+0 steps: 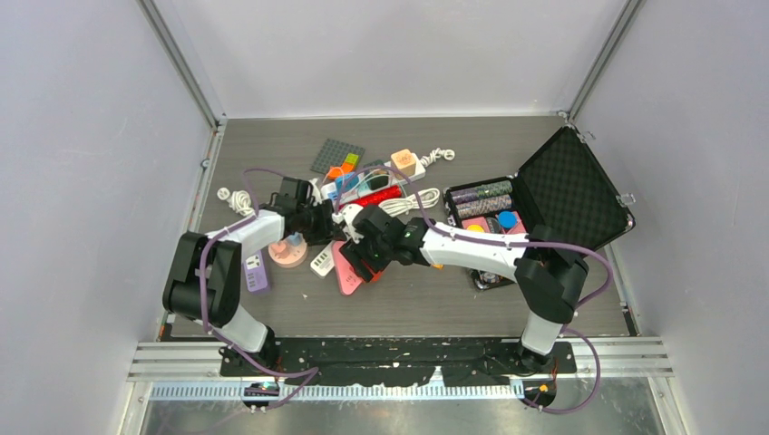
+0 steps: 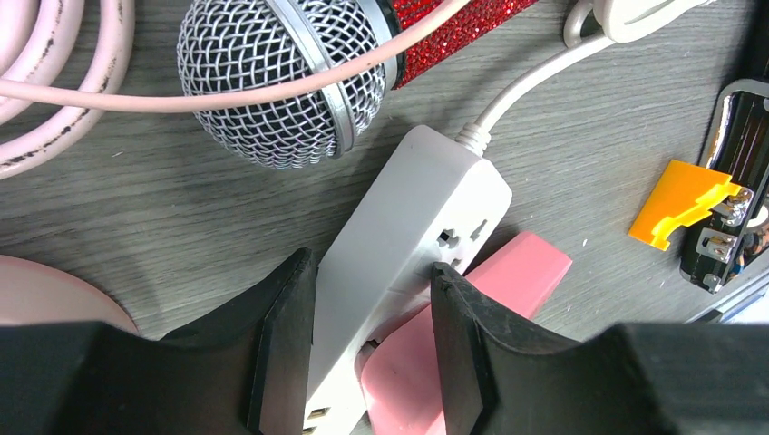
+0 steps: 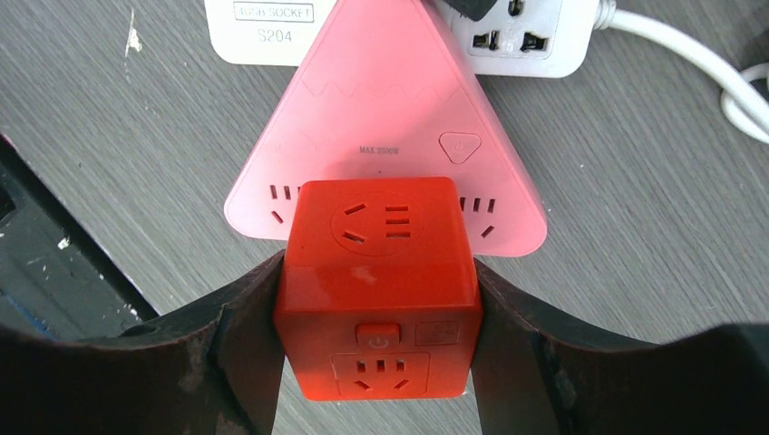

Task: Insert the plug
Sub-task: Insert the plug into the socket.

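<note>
Right pincer grips the red cube adapter over the pink triangular socket (presumably for insertion). Left pincer clamps the white power strip, apparently steadying it.

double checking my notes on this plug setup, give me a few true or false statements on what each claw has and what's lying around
1. The right claw grips a red cube socket. True.
2. The left claw is closed on a microphone. False: it clamps a white power strip; the microphone lies free beyond it.
3. In the right wrist view, the red cube socket overlaps the near edge of a pink triangular power strip. True.
4. The black case on the right is shut. False: its lid stands open.
</note>
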`<control>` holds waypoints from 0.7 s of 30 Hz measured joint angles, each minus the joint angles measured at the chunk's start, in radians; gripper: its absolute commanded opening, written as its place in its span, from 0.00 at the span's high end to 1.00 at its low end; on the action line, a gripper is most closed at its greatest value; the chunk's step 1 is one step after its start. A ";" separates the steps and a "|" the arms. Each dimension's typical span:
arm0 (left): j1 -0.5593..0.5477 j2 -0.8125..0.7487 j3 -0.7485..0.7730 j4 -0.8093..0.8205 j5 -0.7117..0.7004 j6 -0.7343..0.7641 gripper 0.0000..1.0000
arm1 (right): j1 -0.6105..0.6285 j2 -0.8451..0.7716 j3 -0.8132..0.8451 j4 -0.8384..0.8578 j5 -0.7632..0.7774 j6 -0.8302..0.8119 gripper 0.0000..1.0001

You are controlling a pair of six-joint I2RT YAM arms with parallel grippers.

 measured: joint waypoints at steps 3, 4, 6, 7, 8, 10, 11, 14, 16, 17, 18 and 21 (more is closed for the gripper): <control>0.001 -0.003 0.000 0.000 -0.007 0.001 0.56 | 0.031 -0.005 -0.027 0.050 0.061 0.022 0.94; 0.001 -0.003 -0.001 0.001 -0.007 0.001 0.57 | 0.036 -0.004 -0.031 0.059 0.073 0.027 0.94; 0.002 -0.004 -0.002 0.002 -0.008 0.002 0.58 | 0.045 0.008 -0.035 0.086 0.100 0.041 0.95; 0.002 -0.005 -0.002 0.002 -0.008 0.002 0.58 | 0.048 0.024 -0.031 0.105 0.111 0.046 0.95; 0.002 -0.006 -0.003 0.003 -0.007 0.002 0.59 | 0.051 0.039 -0.023 0.119 0.122 0.050 0.95; 0.003 -0.007 -0.005 0.008 -0.008 0.002 0.59 | 0.056 0.059 -0.002 0.108 0.134 0.056 0.95; 0.004 -0.008 -0.007 0.010 -0.007 0.001 0.59 | 0.058 0.071 0.008 0.096 0.142 0.059 0.95; 0.006 -0.012 -0.012 0.018 -0.007 0.001 0.59 | 0.063 0.084 0.023 0.080 0.154 0.070 0.95; 0.006 -0.014 -0.013 0.019 -0.008 0.001 0.59 | 0.064 0.082 0.011 0.093 0.158 0.076 0.94; 0.006 -0.015 -0.013 0.019 -0.009 0.001 0.59 | 0.064 0.076 -0.006 0.110 0.159 0.077 0.95; 0.006 -0.015 -0.013 0.019 -0.010 0.001 0.59 | 0.064 0.067 -0.025 0.135 0.160 0.078 0.94; 0.006 -0.015 -0.013 0.019 -0.011 0.001 0.59 | 0.064 0.024 -0.127 0.269 0.163 0.081 0.95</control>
